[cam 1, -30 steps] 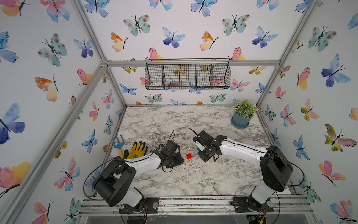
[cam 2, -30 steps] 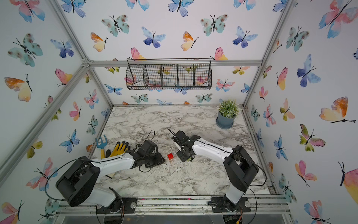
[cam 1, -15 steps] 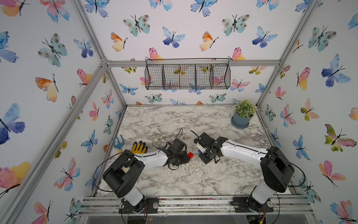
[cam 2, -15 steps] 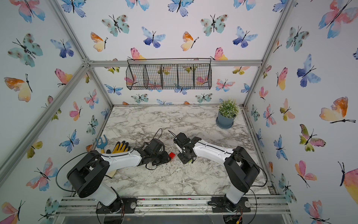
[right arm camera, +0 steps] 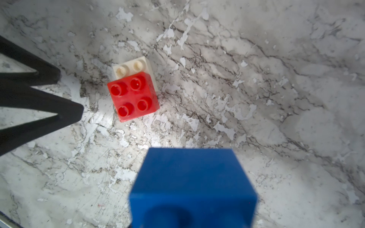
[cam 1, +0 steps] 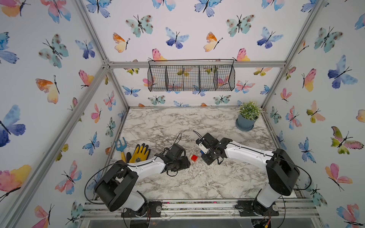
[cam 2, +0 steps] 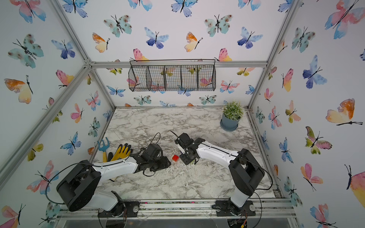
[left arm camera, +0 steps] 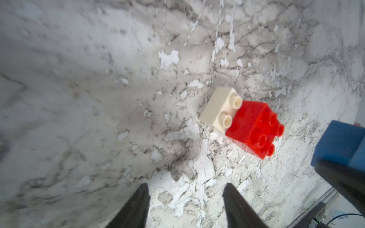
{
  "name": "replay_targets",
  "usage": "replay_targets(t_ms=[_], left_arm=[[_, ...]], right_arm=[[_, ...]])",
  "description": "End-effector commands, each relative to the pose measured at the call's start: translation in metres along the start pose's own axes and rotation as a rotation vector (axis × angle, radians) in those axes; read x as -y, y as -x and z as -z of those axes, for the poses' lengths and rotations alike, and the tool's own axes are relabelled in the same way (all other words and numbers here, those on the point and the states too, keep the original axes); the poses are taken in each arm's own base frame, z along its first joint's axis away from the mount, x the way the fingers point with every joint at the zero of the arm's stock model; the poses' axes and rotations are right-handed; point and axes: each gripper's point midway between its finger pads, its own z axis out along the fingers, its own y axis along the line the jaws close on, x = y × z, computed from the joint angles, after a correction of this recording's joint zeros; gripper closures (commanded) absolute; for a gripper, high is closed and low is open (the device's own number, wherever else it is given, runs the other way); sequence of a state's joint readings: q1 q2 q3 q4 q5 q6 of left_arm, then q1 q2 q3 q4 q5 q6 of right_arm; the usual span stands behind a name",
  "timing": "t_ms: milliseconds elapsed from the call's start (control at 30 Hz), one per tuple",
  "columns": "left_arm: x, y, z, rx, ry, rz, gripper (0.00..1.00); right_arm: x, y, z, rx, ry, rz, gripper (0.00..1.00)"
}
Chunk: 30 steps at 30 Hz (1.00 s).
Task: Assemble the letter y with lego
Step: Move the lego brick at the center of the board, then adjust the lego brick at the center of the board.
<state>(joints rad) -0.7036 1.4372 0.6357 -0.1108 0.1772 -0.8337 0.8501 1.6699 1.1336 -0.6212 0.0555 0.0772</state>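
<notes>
The red brick (right arm camera: pixel 133 96) sat half on top of the cream brick (left arm camera: pixel 220 108) on the desk (cam 1: pixel 177 126), between the two arms. The left gripper (left arm camera: pixel 185 205) stood spread and empty just beside them, and the right gripper (cam 1: pixel 203 153) pinched a blue brick (right arm camera: pixel 192 187). If the blue brick came down crooked, it could push the little red and cream stack away, because nothing held it.

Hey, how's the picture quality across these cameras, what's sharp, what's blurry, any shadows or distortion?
Right wrist view: the red brick and cream brick are sharp; the blue brick up close is soft. Left wrist view: the marble table smears on one side, and a dark shadow lies beside the cream brick. Both top views: wide-angle, so the frame bars splay outward; even light, no glare.
</notes>
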Motion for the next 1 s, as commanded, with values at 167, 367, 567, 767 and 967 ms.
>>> replay_targets(t_ms=[167, 367, 567, 767, 967], left_arm=[[0.017, 0.029, 0.016, 0.11, -0.203, -0.043, 0.13], [0.021, 0.027, 0.009, 0.09, -0.226, -0.074, 0.15], [0.01, 0.022, -0.003, 0.048, -0.175, -0.073, 0.16], [0.002, 0.02, -0.008, 0.045, -0.14, -0.075, 0.17], [0.007, 0.023, -0.009, 0.051, -0.159, -0.082, 0.16]], right_arm=[[-0.002, 0.006, 0.0, 0.018, 0.018, 0.004, 0.7], [-0.001, 0.003, -0.003, 0.01, 0.013, 0.005, 0.7], [-0.001, 0.003, -0.004, 0.006, 0.012, 0.004, 0.7], [0.0, 0.002, -0.004, 0.001, 0.009, 0.006, 0.7], [-0.001, 0.002, -0.007, -0.006, 0.011, 0.006, 0.7]])
